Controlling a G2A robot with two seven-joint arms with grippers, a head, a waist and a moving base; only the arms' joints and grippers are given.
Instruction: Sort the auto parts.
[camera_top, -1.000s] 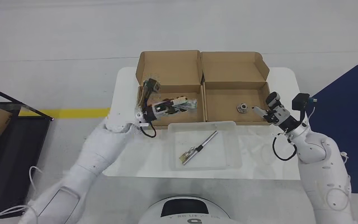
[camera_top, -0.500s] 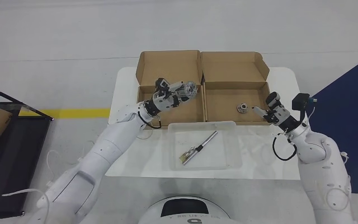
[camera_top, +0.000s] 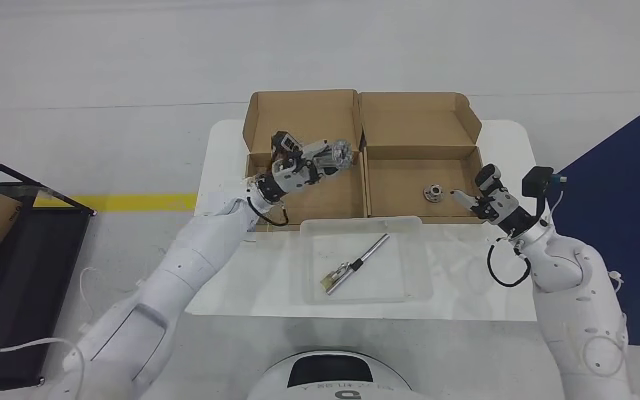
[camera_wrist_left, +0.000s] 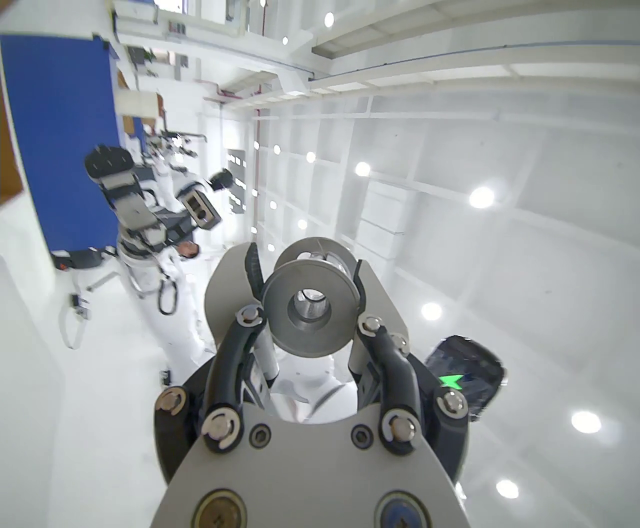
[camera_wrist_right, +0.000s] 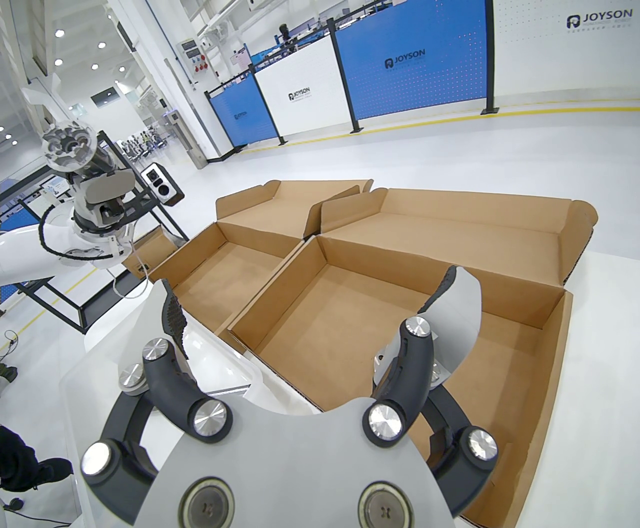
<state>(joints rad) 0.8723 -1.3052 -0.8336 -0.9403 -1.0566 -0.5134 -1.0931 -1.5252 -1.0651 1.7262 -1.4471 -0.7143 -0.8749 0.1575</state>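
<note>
While the left gripper is clamped tight on a flanged metal spool (looks like a pulley with a bore through the middle), it hangs in the air above the left cardboard box, which sits just behind the clear plastic tray. Right gripper has its fingers spread wide with nothing between them, at the front edge of the right cardboard box, also just behind the tray. A small round metal part lies in that box. Inside the tray there's a slim metal rod lying diagonally. It's all on a white table.
</note>
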